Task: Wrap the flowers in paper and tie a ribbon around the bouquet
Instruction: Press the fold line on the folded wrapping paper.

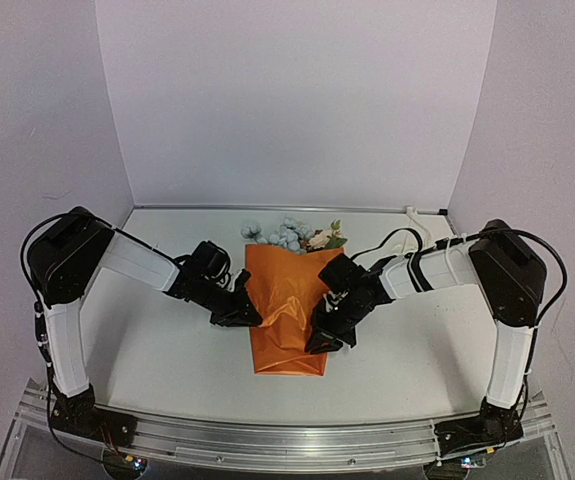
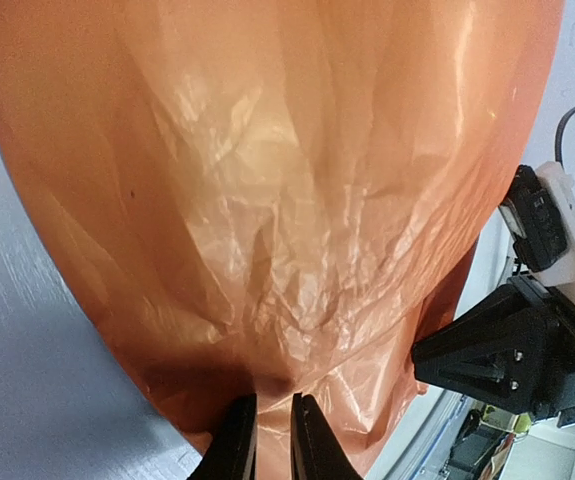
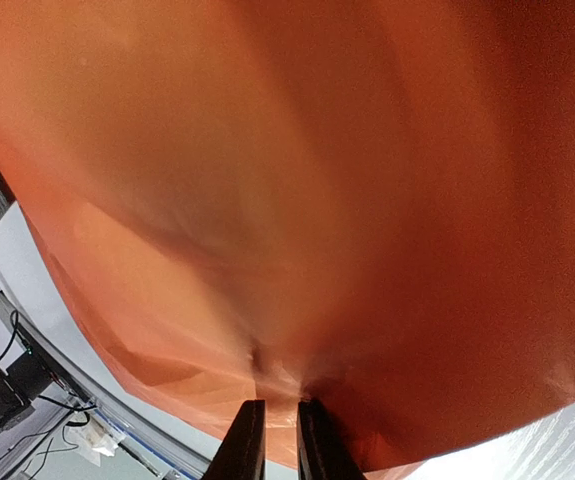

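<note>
**A:** Where was the paper?

**B:** The orange paper (image 1: pixel 285 315) lay in the middle of the bench (image 1: pixel 157 350). It was folded over into a long bundle running from the near side toward the back wall.

**A:** And the flowers?

**B:** The flowers (image 1: pixel 292 236) poked out of its far end, pale blue and white heads with a pinkish one on the right. The sheet hid the stems.

**A:** What about the left end effector?

**B:** The left end effector (image 2: pixel 273 402) sat at the bundle's left edge, roughly halfway along. Its fingers (image 2: pixel 235 445) were drawn almost together, nipping a fold of paper, and creases fanned out from that spot.

**A:** And the other one?

**B:** Much the same. The right end effector (image 3: pixel 280 405) was at the right edge, slightly nearer the arm bases. Its tips were nearly closed on a pucker of the sheet.

**A:** Was the bundle raised off the bench?

**B:** I couldn't tell from above. Both wrist cameras showed little besides orange.
</note>
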Available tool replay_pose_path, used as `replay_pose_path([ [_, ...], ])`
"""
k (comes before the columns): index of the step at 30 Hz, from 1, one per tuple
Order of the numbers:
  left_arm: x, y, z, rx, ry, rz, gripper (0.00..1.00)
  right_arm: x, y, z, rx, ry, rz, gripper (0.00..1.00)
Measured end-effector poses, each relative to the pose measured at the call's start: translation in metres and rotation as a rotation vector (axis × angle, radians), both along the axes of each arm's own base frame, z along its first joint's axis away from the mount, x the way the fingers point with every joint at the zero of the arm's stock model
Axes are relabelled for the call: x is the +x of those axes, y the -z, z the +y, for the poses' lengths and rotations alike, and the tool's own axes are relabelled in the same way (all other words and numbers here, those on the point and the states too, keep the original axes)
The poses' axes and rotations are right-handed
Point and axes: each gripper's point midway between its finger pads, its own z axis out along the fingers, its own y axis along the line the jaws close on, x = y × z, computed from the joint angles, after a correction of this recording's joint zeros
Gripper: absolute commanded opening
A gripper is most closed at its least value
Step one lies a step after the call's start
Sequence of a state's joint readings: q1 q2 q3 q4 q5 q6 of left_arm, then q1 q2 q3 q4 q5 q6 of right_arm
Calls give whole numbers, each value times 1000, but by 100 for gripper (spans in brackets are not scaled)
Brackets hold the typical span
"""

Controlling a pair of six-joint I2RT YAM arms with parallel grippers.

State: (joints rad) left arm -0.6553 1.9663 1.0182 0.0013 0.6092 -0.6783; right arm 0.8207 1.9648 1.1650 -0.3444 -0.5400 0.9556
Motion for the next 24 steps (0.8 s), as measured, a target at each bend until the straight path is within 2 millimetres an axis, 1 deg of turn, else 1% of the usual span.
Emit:
replay_pose_path([
  [6, 17, -1, 2, -17, -37, 19, 16, 0, 0, 0, 4, -8, -3, 12],
  [13, 52, -2, 8, -21, -92, 21, 16, -1, 0, 1, 9, -15, -7, 11],
  [18, 81, -3, 17, -30, -123, 25, 18, -1, 1, 1, 17, -24, -11, 11],
  [24, 129, -6, 17, -54, -103, 4, 18, -1, 0, 2, 28, -32, -15, 11],
])
